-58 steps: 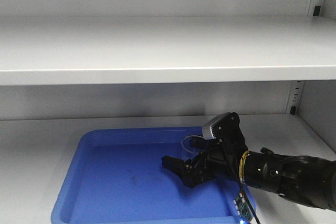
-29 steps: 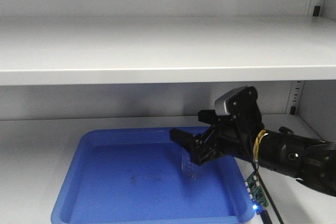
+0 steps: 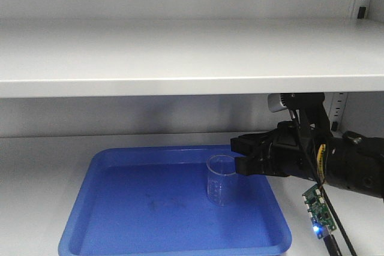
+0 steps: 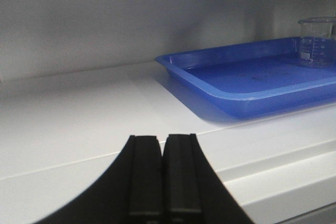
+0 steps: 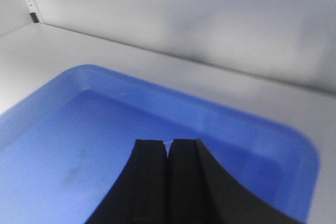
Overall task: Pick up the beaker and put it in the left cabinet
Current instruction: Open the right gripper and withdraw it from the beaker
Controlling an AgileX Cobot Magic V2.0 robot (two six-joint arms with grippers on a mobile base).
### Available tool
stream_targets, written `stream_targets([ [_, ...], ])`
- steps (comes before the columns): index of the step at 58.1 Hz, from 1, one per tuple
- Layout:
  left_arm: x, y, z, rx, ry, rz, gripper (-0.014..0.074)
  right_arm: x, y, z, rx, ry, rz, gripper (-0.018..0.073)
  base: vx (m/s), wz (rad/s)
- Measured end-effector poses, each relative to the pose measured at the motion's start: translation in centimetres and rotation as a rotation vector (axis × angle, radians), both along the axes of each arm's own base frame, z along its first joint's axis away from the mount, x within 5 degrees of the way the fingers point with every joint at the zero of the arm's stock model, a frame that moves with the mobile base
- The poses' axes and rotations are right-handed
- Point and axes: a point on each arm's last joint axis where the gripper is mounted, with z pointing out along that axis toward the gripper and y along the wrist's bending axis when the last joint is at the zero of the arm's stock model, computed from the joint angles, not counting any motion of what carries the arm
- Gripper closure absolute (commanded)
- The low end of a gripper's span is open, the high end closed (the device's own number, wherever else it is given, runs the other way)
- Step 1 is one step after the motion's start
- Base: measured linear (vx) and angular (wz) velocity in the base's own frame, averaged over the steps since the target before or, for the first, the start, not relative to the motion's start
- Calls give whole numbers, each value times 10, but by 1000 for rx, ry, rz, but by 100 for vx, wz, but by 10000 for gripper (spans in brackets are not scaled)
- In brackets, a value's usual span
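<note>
The small clear glass beaker with white graduation marks (image 3: 221, 179) stands upright inside the shallow blue plastic tray (image 3: 120, 220), toward its right rear part, and the tray rests on the lower flat shelf of the light grey metal cabinet (image 3: 180, 58). The black right gripper (image 3: 245, 155) hangs just to the right of the beaker's rim, and in the front view its lower fingertip overlaps the rim's right edge; its wrist view shows the two fingers (image 5: 149, 182) pressed together with nothing between them. The left gripper (image 4: 164, 177) sits low at the shelf's front edge, well apart from the tray, its fingers also closed on nothing. Judging by how things lie, the beaker is already set down in the cabinet and the step in hand is most likely the withdrawal of the right arm. Done well, that means drawing the gripper straight back and slightly up, away from the flared rim, so the closed fingers never brush the light glass and tip it. The dangling cable and small circuit board (image 3: 318, 211) under the wrist should clear the tray's right wall, and the arm should stay below the upper shelf.
</note>
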Motion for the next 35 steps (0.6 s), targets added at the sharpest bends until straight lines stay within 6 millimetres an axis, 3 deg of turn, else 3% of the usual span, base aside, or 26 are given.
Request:
stream_targets([
  [6, 0, 0, 0, 0, 0, 0, 595, -5, -4, -5, 17, 41, -47, 564, 0, 0],
  [18, 0, 0, 0, 0, 0, 0, 595, -19, -19, -34, -19, 110, -172, 564, 0, 0],
  [26, 0, 0, 0, 0, 0, 0, 595, -38, -27, -45, -31, 137, -209, 564, 0, 0],
  [35, 0, 0, 0, 0, 0, 0, 595, -68, -39, -42, -27, 100, -248, 564, 0, 0],
])
